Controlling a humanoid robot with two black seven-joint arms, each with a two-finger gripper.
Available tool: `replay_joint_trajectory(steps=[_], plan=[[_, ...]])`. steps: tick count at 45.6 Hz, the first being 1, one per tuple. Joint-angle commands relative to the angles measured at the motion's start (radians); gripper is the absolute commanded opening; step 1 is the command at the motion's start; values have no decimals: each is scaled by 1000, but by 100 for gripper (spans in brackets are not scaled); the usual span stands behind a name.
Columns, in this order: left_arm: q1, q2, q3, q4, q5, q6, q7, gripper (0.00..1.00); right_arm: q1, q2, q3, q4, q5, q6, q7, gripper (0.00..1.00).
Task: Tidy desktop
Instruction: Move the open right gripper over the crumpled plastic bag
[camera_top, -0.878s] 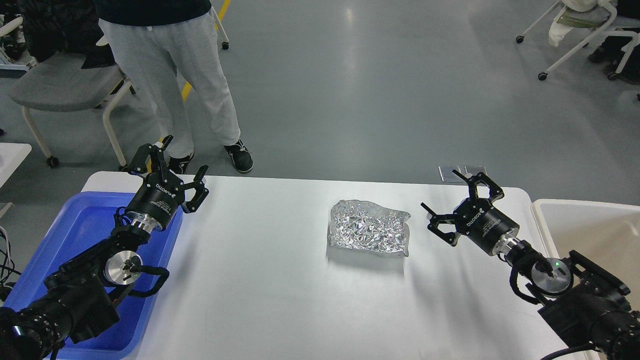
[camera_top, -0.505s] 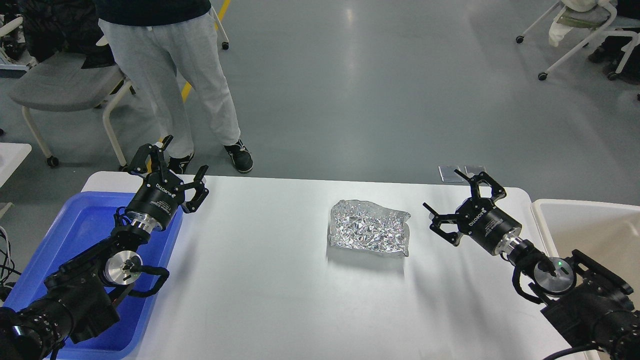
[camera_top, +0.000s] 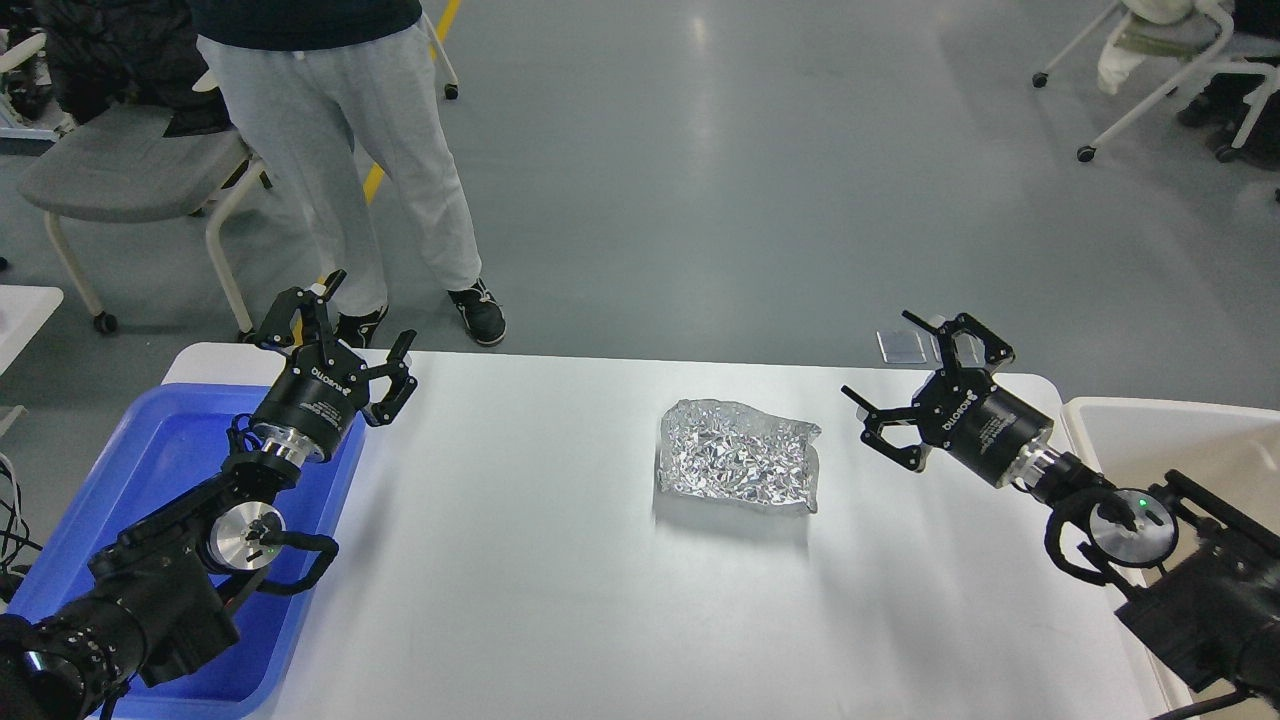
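The white desktop (camera_top: 540, 560) fills the lower middle of the head view. A crumpled silver foil bag (camera_top: 738, 468) lies flat on it, right of centre. My right gripper (camera_top: 900, 375) is open and empty, hovering above the desktop just right of the foil bag, apart from it. My left gripper (camera_top: 362, 322) is open and empty, raised over the far left corner of the desktop, above the far end of the blue tub.
A blue plastic tub (camera_top: 160, 480) sits at the desktop's left edge under my left arm. A beige-white bin (camera_top: 1170, 440) stands at the right edge. A person (camera_top: 340, 150) stands beyond the far left corner. Chairs (camera_top: 120, 170) stand on the grey floor.
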Motion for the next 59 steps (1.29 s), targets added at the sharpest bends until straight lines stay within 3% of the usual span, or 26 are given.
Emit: replay_joint_trajectory(steps=[1,7,13,27,33,39,50,59], plan=[[0,0,0,0,0,-1,1,100,-4,-219,-2,332,-121,-102,-2,100],[0,0,0,0,0,-1,-1,100,-7,-348,-8,514,-177,-162,-3,100],[0,0,0,0,0,-1,1,100,35,-446,-95,605,-233,-200,-5,100],[0,2,0,0,0,-1,1,100,474,-466,-566,560,-405,-262,-5,100],[0,2,0,0,0,-1,1,100,692,-316,-843,450,-479,-272,-5,100],[0,2,0,0,0,-1,1,100,798,-164,-1017,356,-485,-297,-5,100],[0,2,0,0,0,-1,1,100,792,139,-1194,132,-528,-346,-2,100],[0,2,0,0,0,-1,1,100,731,296,-1287,2,-589,-352,-2,100]])
